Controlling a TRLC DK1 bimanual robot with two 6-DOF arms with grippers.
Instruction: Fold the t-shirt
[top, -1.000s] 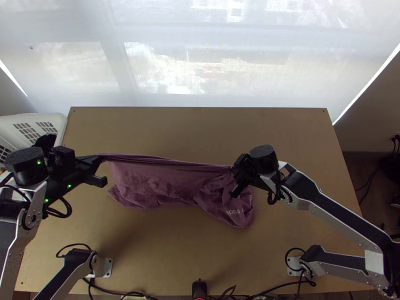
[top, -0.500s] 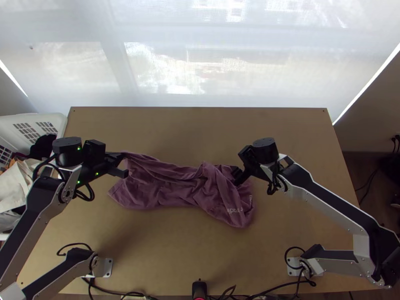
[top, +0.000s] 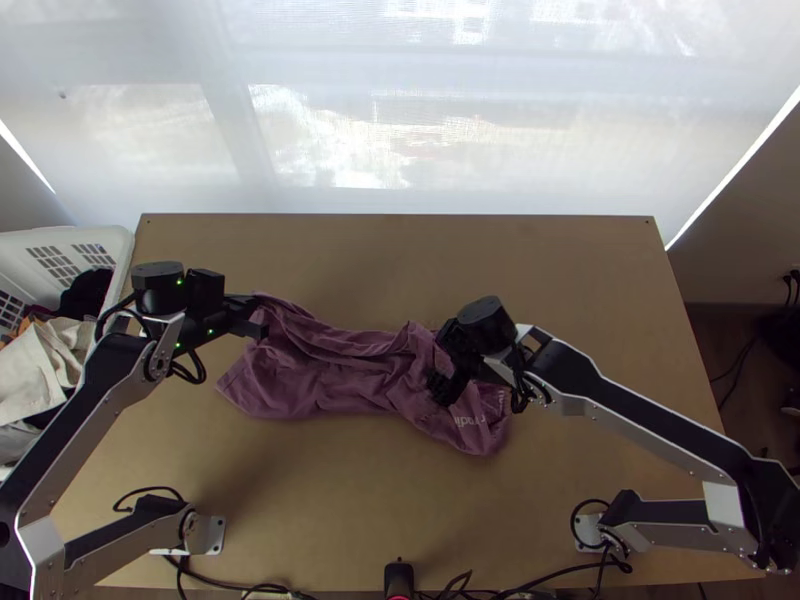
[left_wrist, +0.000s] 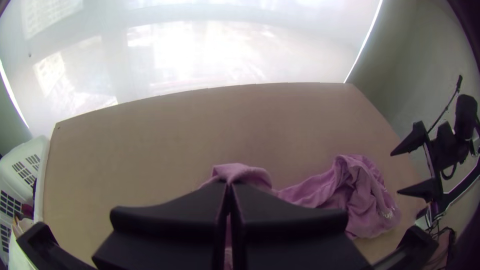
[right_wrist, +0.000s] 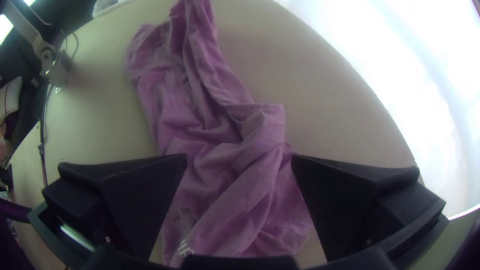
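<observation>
1. The t-shirt (top: 340, 375) lies bunched across the middle of the table (top: 400, 500), its long axis running left to right, with the right end slanting somewhat toward the near side. White print (top: 470, 421) shows on that right end.

2. At the far left corner of the cloth, the left gripper (left_wrist: 228, 185) has its fingers pressed together on a pinch of the shirt, the fabric rising into them.

3. The right gripper (right_wrist: 240, 157) is spread wide above the right half, holding nothing; one finger is toward the near side, the other toward the far, so its opening spans the shirt's long axis crosswise.

4. A raised fold (right_wrist: 265, 125) stands just left of those spread fingertips, along the far edge. The right arm is clearly the nearer one to it, and I judge it the likely next grip.

5. That grip would seem to call for a small shift left and far, then down; closing where it is could gather several layers and bunch the cloth more.

6. Beyond the table's left edge stands a white basket (top: 118, 250).
</observation>
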